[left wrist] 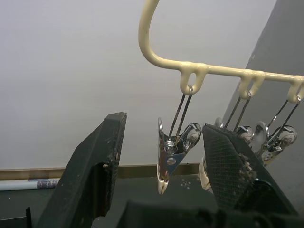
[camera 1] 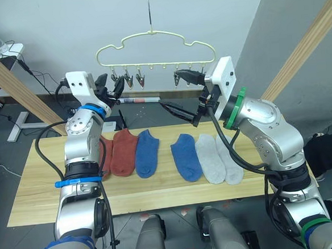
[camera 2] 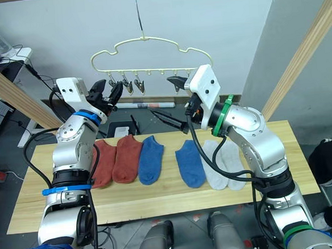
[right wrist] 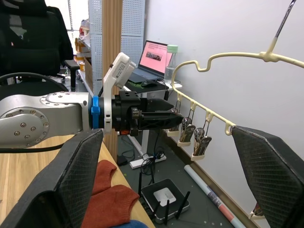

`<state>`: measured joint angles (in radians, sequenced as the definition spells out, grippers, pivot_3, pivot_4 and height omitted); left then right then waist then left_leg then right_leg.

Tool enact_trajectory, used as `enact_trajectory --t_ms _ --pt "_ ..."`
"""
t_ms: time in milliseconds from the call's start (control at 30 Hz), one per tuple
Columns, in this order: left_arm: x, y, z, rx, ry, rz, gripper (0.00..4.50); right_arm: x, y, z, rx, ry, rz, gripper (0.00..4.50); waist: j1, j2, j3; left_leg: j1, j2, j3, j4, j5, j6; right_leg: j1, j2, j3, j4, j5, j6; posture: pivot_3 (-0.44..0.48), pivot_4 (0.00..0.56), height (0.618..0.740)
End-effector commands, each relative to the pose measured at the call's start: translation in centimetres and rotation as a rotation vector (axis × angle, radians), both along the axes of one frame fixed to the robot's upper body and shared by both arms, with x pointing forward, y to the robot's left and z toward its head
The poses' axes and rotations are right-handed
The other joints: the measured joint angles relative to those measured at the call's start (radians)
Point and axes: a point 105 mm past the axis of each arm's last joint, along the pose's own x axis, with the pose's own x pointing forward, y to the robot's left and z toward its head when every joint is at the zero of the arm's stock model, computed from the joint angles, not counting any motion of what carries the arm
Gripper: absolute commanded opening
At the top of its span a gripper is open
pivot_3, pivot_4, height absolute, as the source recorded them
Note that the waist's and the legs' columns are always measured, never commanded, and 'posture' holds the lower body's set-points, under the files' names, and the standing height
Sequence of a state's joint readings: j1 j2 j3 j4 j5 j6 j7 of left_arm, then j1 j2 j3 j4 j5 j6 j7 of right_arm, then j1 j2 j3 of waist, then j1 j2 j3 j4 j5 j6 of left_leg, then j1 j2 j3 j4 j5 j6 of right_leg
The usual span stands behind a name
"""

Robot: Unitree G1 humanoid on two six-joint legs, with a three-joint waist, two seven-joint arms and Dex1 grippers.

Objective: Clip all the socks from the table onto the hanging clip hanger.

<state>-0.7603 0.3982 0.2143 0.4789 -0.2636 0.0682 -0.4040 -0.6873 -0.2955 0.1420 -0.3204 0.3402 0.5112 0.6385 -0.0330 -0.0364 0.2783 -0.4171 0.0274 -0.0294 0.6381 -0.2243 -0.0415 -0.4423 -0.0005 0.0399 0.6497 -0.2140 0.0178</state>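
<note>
While the left gripper (left wrist: 161,156) stood part open around the end clip (left wrist: 172,153) of the clip hanger (camera 1: 155,48), the right gripper (camera 1: 188,94) was spread wide and empty at the hanger's other end. All six socks lay in a row along the middle of the table (camera 1: 40,196): two rust-red socks (camera 1: 119,152), two blue socks (camera 1: 167,153), two light grey socks (camera 1: 218,158). No sock was clipped, so the work seemed barely begun; next the left gripper likely had to close on the end clip

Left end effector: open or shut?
Open. The left end effector has its fingers spread either side of an end clip, not touching it.
</note>
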Motion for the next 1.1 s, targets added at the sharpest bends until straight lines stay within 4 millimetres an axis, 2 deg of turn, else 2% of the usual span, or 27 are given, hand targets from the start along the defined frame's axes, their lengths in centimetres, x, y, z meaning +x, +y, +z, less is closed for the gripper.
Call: enact_trajectory --t_ms 33,167,267,433,533,633,800,867,933,1100 --pt "-0.3 0.1 2.2 0.004 -0.079 0.002 2.80 -1.3 0.3 1.4 0.020 -0.071 0.039 4.50 0.000 0.000 0.000 0.000 0.000 0.000 0.001 0.000 0.000 0.000 0.000 0.000 0.000 0.000 0.000 -0.050 0.278 0.740" --pt "-0.3 0.0 2.3 0.005 -0.086 -0.001 2.80 -1.3 0.3 1.4 0.021 -0.072 0.039 4.50 0.000 0.000 0.000 -0.001 0.000 0.000 0.003 0.000 0.000 0.000 0.000 0.000 0.001 0.000 0.001 -0.050 0.276 0.740" --pt "-0.4 -0.1 2.4 0.005 -0.093 -0.005 2.24 -1.2 0.3 1.4 0.021 -0.069 0.037 4.50 0.000 0.000 0.000 -0.001 0.000 0.000 0.005 0.000 0.000 0.001 0.000 0.000 0.001 0.001 0.002 -0.047 0.276 0.740" --pt "-0.5 -0.2 2.7 0.005 -0.103 -0.015 0.82 -1.1 0.3 1.4 0.026 -0.063 0.032 4.50 0.000 0.000 0.000 -0.001 0.000 0.000 0.006 0.000 0.000 0.001 0.000 0.001 0.002 0.001 0.002 -0.044 0.278 0.740" --pt "-0.6 -0.2 2.8 0.005 -0.108 -0.019 0.31 -1.1 0.2 1.4 0.029 -0.058 0.031 4.50 0.000 0.000 0.000 -0.001 0.000 0.000 0.006 0.000 0.000 0.001 0.000 0.001 0.002 0.001 0.002 -0.043 0.277 0.740" --pt "-0.6 -0.2 2.9 0.008 -0.112 -0.021 0.02 -1.0 0.3 1.3 0.030 -0.056 0.030 4.50 0.000 0.000 0.000 -0.001 0.000 0.000 0.006 0.000 0.000 0.001 0.000 0.001 0.002 0.001 0.002 -0.040 0.279 0.740" --pt "-0.6 0.0 3.3 0.038 -0.115 -0.004 0.02 -0.9 0.2 0.8 0.020 -0.040 0.020 4.50 0.000 0.000 0.000 -0.001 0.000 0.000 0.006 0.000 0.000 0.001 0.000 0.001 0.002 0.001 0.002 -0.034 0.279 0.740" --pt "-0.8 0.1 3.5 0.060 -0.099 -0.016 0.02 -0.3 -0.9 -1.2 -0.041 -0.011 -0.025 4.50 0.000 0.000 0.000 -0.001 0.000 0.000 0.006 0.000 0.000 0.001 0.000 0.001 0.002 0.001 0.002 -0.032 0.279 0.740" --pt "-1.1 0.1 3.3 0.102 -0.054 -0.047 0.02 1.0 -3.2 -4.5 -0.133 0.055 -0.116 4.50 0.003 0.000 0.000 -0.001 0.000 0.000 0.006 0.000 0.000 0.001 0.000 0.000 0.002 0.001 0.002 -0.027 0.279 0.740" --pt "-2.1 0.3 3.1 0.146 0.068 -0.115 0.02 3.6 -8.5 -10.1 -0.244 0.251 -0.326 4.50 0.001 0.000 0.000 -0.002 0.000 0.001 0.006 0.000 0.000 0.001 -0.001 0.002 0.001 0.001 0.003 -0.020 0.279 0.740"
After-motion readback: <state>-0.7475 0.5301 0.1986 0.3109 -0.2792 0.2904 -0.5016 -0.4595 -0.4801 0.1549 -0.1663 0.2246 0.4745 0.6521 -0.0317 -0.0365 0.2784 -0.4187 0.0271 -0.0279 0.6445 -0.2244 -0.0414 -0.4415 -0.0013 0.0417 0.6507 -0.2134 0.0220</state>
